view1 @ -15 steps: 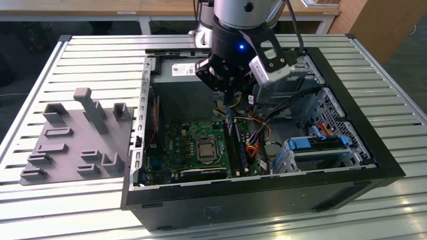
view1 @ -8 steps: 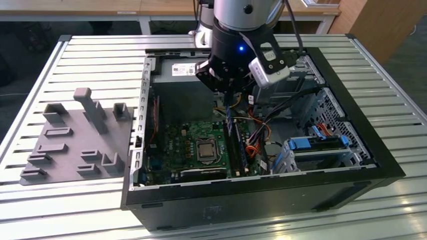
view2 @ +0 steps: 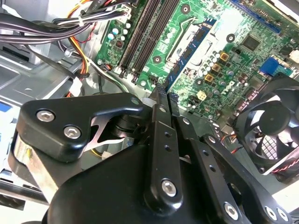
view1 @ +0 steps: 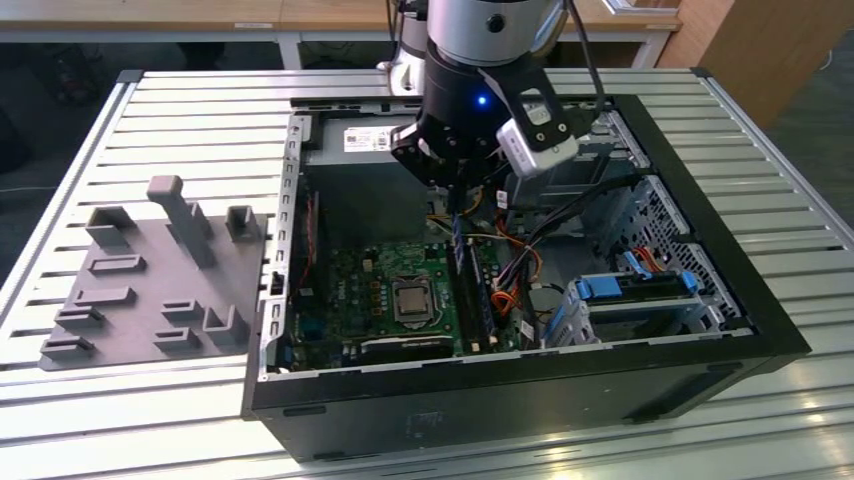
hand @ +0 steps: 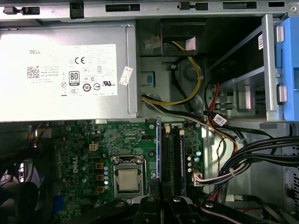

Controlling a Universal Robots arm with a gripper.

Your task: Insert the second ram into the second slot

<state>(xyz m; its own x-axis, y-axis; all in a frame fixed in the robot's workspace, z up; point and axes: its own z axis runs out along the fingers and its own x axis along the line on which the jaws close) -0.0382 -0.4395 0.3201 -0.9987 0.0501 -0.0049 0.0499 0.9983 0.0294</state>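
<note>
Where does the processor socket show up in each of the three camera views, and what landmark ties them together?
Exterior view: processor socket, on the exterior view's left of the memory slots.
Second wrist view: processor socket between the memory slots and the black fan.
First wrist view: processor socket beside the memory slots, near the power supply.
Shared landmark: the memory slots alongside it.

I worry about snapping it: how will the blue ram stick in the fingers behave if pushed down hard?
The second ram is thin and flat, so probably light and stiff edge-on, yet liable to crack if bent sideways. The fingers pinch it over a short stretch, so a hard push could tilt it.
</note>
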